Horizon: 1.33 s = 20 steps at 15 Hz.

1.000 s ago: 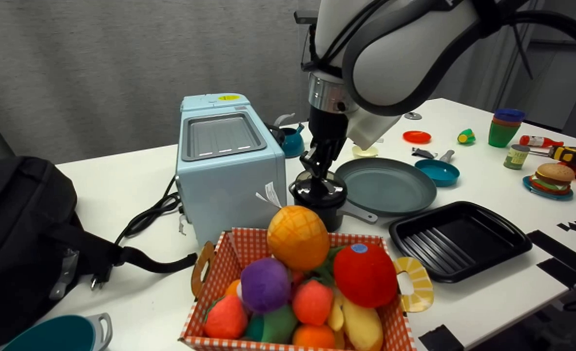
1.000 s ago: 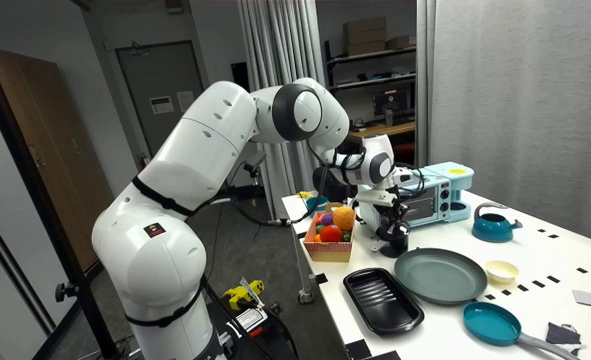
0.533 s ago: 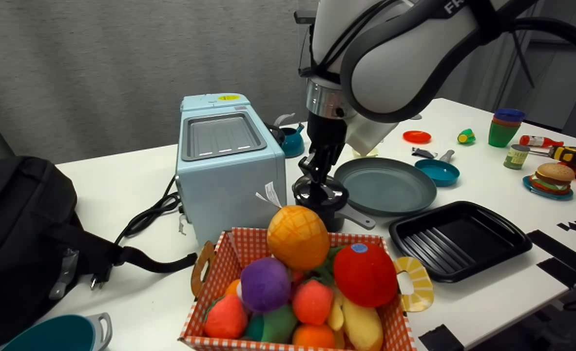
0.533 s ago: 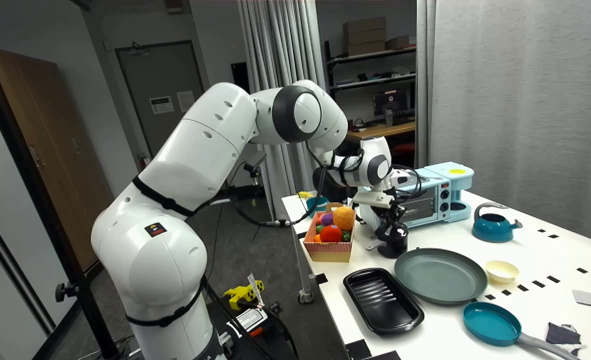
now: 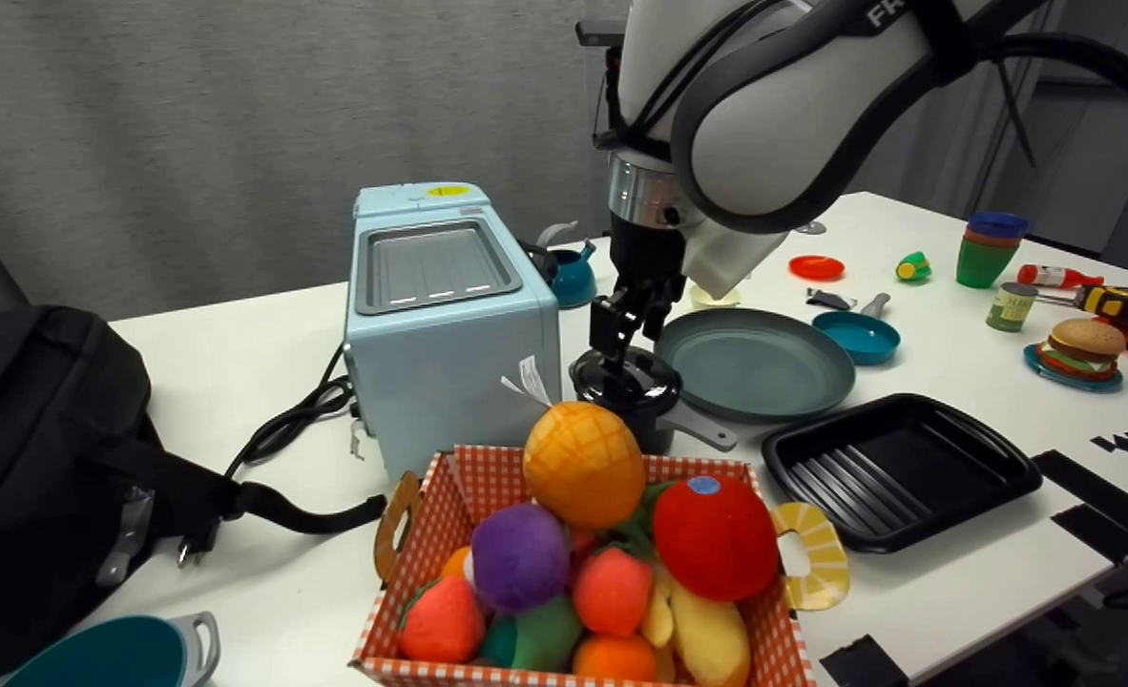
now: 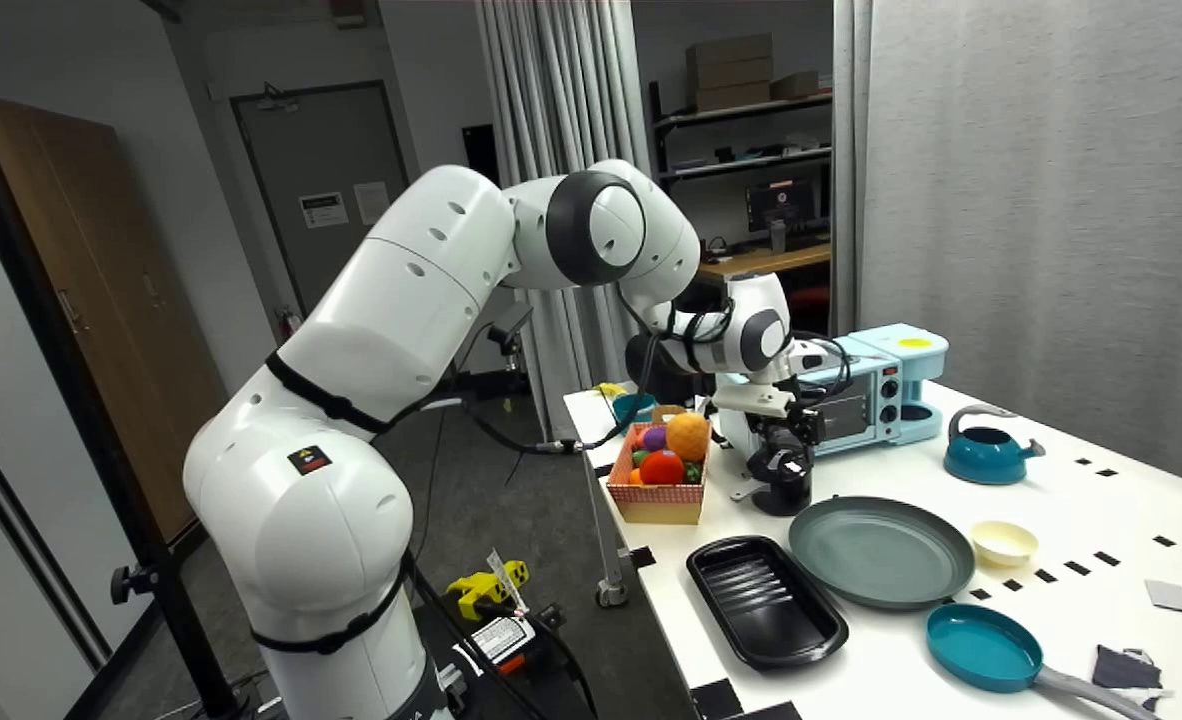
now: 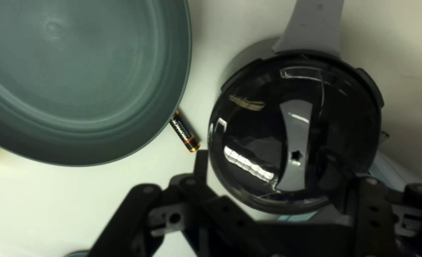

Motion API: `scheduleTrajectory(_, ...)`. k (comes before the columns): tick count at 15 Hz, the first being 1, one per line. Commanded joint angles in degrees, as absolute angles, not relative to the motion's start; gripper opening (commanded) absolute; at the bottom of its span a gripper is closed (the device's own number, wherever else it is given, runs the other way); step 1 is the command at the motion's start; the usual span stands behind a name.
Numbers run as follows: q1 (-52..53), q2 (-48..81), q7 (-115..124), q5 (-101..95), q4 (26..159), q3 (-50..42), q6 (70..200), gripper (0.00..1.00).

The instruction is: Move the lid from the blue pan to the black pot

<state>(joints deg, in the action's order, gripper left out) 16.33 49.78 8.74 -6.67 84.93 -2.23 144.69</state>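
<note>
The lid [image 7: 254, 132], dark and glossy with a grey strap-like knob [image 7: 296, 142], rests on the black pot [image 5: 655, 439], which stands beside the toaster oven. Seen from the wrist, it covers the pot's mouth; only part of the pot's rim and its grey handle [image 7: 312, 28] show. My gripper [image 7: 268, 162] is directly above, open, its fingers spread on either side of the knob and apart from it. In an exterior view the gripper [image 5: 633, 334] hovers just over the lid. The blue pan [image 6: 986, 645] lies uncovered beyond the grey frying pan, visible in both exterior views.
Close to the pot are the light-blue toaster oven [image 5: 459, 382], the grey frying pan [image 5: 760, 367] and a checked basket [image 6: 656, 508] of toy fruit. A black grill pan [image 5: 898, 472] lies near the table edge. One battery [image 7: 185, 132] lies between frying pan and pot.
The lid was gripped and slightly raised, with the pot's far rim showing; it came down onto the pot. Since then the fingers have spread and let the knob go.
</note>
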Motion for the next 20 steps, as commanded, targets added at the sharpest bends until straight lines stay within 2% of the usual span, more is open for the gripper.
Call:
scheduleTrajectory(1, 14.2, 48.5, 8.6, -6.4, 84.8, -1.7, 142.2, 1.0)
scheduleTrajectory(8, 8.1, 43.0, 5.4, -5.1, 90.7, -0.7, 142.5, 1.0)
scheduleTrajectory(20, -1.9, 25.4, -6.7, -1.9, 108.4, 1.3, 142.7, 1.0)
